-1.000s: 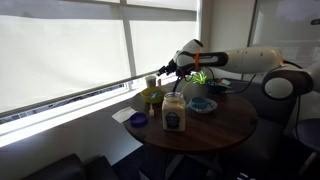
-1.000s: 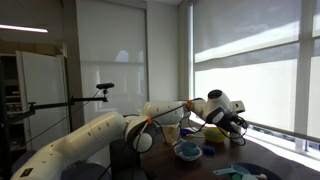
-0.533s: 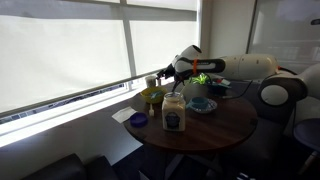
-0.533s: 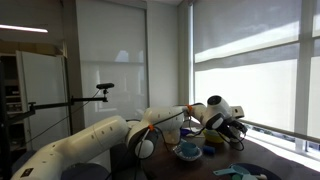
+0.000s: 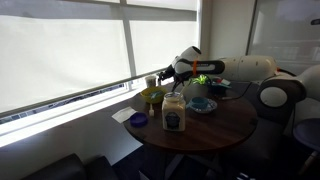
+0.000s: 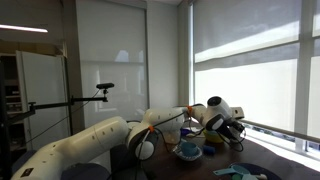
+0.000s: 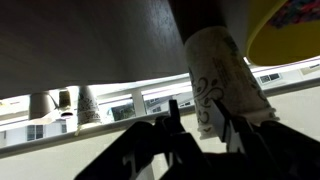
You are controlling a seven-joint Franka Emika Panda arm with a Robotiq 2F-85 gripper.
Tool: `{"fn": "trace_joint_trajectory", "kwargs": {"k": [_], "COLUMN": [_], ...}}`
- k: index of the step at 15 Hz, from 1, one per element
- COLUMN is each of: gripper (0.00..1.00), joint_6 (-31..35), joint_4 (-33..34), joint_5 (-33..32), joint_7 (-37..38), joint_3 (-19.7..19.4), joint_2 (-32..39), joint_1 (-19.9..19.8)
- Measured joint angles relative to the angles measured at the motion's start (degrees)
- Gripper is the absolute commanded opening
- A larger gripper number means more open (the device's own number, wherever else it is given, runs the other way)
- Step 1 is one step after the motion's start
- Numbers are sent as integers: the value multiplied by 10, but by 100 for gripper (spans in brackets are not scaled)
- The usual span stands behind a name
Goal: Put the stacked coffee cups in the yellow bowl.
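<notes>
The wrist view stands upside down. In it the stacked coffee cups, tan with a dark swirl pattern, reach up from between my gripper and the dark table. One finger stands just beside the stack with a thin light gap, and the other crosses in front of it. Part of the yellow bowl shows right next to the cups. In an exterior view my gripper reaches over the window side of the round table to the cups, just behind the yellow bowl.
A glass jar stands near the table's front. A small dark-blue disc lies beside it. A blue bowl on a plate sits under my arm. The window ledge runs close behind the cups.
The arm came down a little between the earliest frames and half a second ago, then held still. Finger movement is too small to see in the exterior views.
</notes>
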Motion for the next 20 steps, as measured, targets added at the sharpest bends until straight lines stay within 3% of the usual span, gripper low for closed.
{"fn": "trace_joint_trajectory", "kwargs": {"k": [2,6,9,19,20], "gripper": [55,81,99,100,94], "joint_6": [-2,-12,8,132,134], "joint_4": [3,11,22,23,23], "joint_5": [-1,-15,-14,-15,-17], "joint_7": [6,46,66,98,112], "joint_3": [-2,-33,-34,-47,-58], "joint_2": [0,-10,-14,41,45], "joint_1": [1,12,14,27,30]}}
